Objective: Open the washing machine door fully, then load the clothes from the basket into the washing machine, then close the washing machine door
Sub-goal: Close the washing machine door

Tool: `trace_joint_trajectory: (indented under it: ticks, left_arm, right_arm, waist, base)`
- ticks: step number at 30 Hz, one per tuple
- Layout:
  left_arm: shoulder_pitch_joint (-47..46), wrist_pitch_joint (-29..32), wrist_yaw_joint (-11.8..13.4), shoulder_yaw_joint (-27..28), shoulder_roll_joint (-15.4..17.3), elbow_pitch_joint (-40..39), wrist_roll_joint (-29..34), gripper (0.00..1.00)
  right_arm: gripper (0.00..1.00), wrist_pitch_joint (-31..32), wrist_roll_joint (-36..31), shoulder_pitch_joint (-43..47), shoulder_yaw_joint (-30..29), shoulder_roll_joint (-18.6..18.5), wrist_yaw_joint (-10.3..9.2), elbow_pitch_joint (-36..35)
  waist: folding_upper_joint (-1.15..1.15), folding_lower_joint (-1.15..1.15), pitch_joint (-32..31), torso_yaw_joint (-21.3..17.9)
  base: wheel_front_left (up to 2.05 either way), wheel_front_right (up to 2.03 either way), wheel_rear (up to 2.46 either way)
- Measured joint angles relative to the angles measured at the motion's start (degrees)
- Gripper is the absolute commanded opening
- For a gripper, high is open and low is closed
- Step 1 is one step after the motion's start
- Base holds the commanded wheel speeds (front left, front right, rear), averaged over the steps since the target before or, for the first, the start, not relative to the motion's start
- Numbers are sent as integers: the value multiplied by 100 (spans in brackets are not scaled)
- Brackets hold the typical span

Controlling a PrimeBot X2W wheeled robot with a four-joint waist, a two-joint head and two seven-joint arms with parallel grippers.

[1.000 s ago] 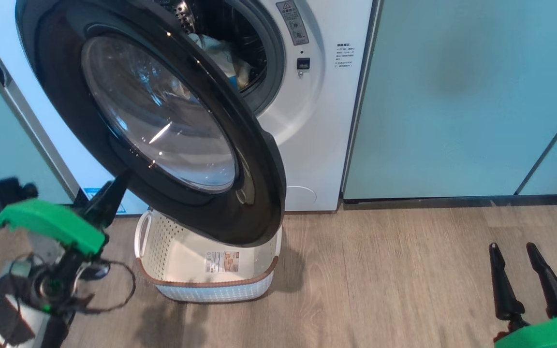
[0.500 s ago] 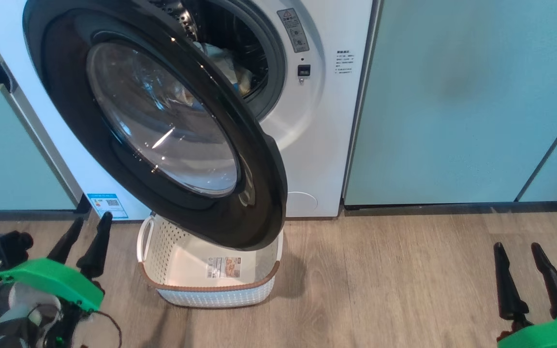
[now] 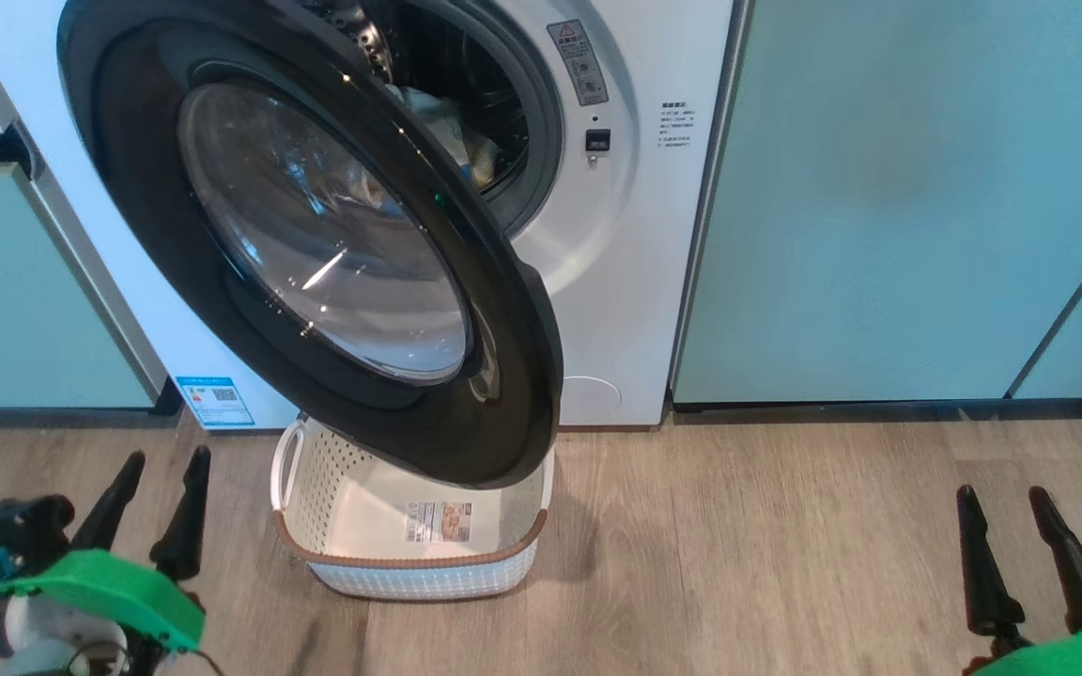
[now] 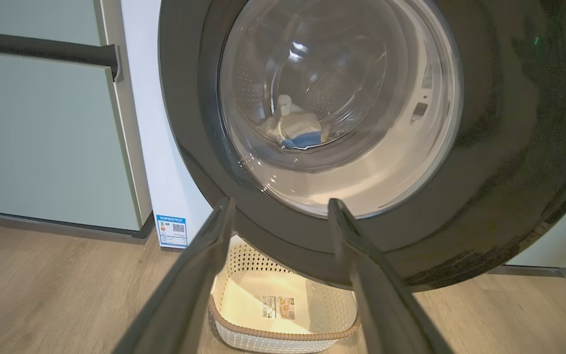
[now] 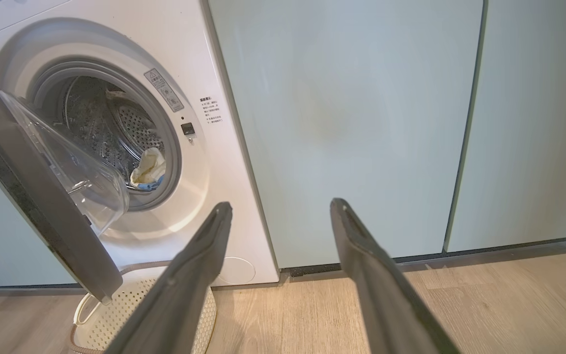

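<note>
Plainly the left tool (image 3: 167, 456) sits released, low beside the basket (image 3: 409, 561); the right tool (image 3: 999, 491), likewise released, hovers well apart over the floor (image 3: 766, 563). The washing machine door (image 3: 316, 263) hangs partly open above the basket, and the clothes (image 5: 149, 167) lie inside the drum (image 5: 111, 123) of the washing machine (image 3: 626, 282)

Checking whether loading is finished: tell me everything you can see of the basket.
The basket is small, rounded-rectangular, cream plastic with perforated walls, a brown rim and a white side handle. It stands upright on the wooden floor before the washing machine, partly beneath the open door. Its visible bottom is bare except a printed label.
</note>
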Motion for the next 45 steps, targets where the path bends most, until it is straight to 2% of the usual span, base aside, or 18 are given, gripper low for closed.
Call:
trace_joint_trajectory:
  ticks: [10,34,35,37,42,45]
  left_arm:
    - [239,-1,-1,309,-267,-7,731,100]
    - [280,-1,-1,468,-403,-24,947,100]
    - [280,-1,-1,468,-412,-24,977,100]
    - [279,0,-1,465,-447,-24,979,100]
    - [259,0,-1,404,-545,7,1080,100]
    - [174,0,-1,261,-634,73,1124,100]
  right_arm:
    - [100,0,0,8,22,4,0,1]
    - [100,0,0,5,125,-10,0,5]
    - [84,0,0,2,144,-15,0,5]
    - [0,0,30,-30,172,-26,0,-18]
    - [0,0,223,-142,-102,-76,0,-247]
    - [0,0,321,-399,-170,-238,0,-480]
  waist:
    - [0,0,3,14]
    - [0,0,110,64]
    - [0,0,114,72]
    - [0,0,123,108]
    - [0,0,162,255]
    - [0,0,177,388]
  base:
    - [0,0,0]
    - [0,0,0]
    - [0,0,0]
    - [0,0,0]
    - [0,0,0]
    - [0,0,0]
